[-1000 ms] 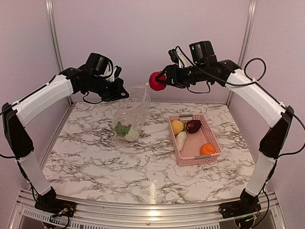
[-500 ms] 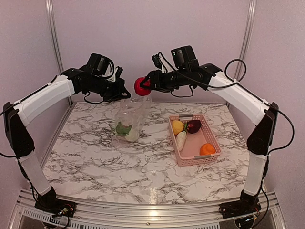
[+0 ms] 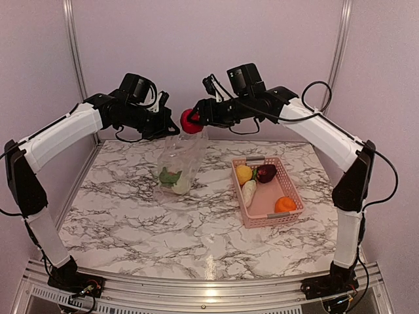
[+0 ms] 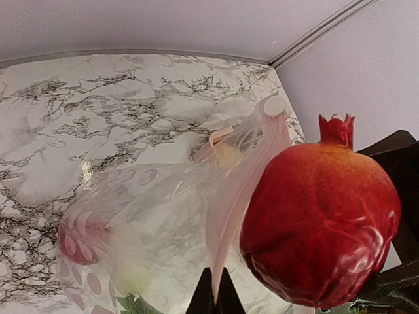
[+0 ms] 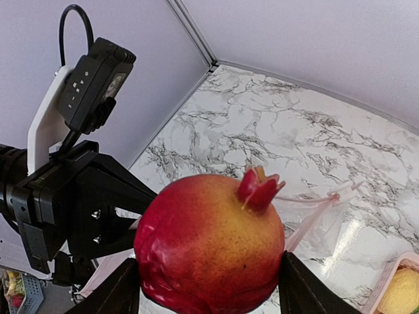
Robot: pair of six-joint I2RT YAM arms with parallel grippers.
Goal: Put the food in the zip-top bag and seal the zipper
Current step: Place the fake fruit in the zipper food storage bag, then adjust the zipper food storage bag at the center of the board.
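Note:
My left gripper [image 3: 167,127] is shut on the mouth edge of the clear zip-top bag [image 3: 179,160] and holds it up above the table; the pinched zipper strip [image 4: 239,190] runs from my left gripper [image 4: 214,296]. A green leaf [image 3: 169,176] and a white piece lie in the bag's bottom. My right gripper [image 3: 192,121] is shut on a red pomegranate [image 3: 190,120], just above the bag's mouth and beside my left gripper. It fills the right wrist view [image 5: 209,245] and shows in the left wrist view [image 4: 321,229].
A pink lattice basket [image 3: 293,190] stands right of the bag on the marble table. It holds a yellow fruit [image 3: 243,174], a dark maroon one [image 3: 266,173], a white oblong one [image 3: 249,192] and an orange one [image 3: 285,205].
My right gripper has carried the pomegranate leftward, from a little right of the bag to just above its mouth. My left gripper has kept the bag held up in place.

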